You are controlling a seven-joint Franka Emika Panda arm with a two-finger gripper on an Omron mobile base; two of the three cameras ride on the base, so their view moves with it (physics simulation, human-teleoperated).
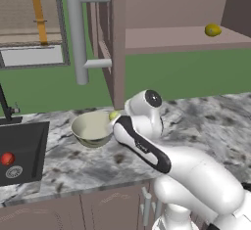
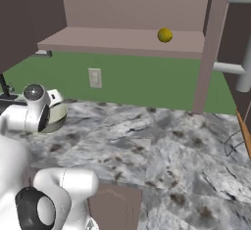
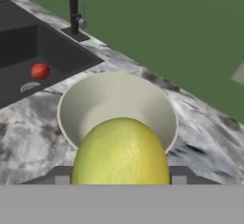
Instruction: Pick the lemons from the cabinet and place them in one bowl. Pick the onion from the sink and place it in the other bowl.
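Observation:
My gripper (image 3: 121, 175) is shut on a yellow-green lemon (image 3: 121, 151), which hangs just above the near rim of a cream bowl (image 3: 71, 104) on the counter. From the left base the same lemon (image 1: 113, 115) shows at the bowl's (image 1: 90, 128) right edge, beside my wrist. A second, deeper yellow lemon (image 1: 212, 30) lies on the open cabinet's shelf (image 1: 171, 39), seen too from the right base (image 2: 164, 34). The red onion (image 1: 7, 158) rests in the black sink (image 1: 24, 141), near the drain (image 3: 40, 70). The other bowl is out of view.
A black faucet (image 3: 73, 8) stands behind the sink. The open cabinet door's edge with its long grey handle (image 1: 76, 33) hangs above the counter left of the shelf. Marbled counter (image 2: 162, 141) stretches to the right of the bowl.

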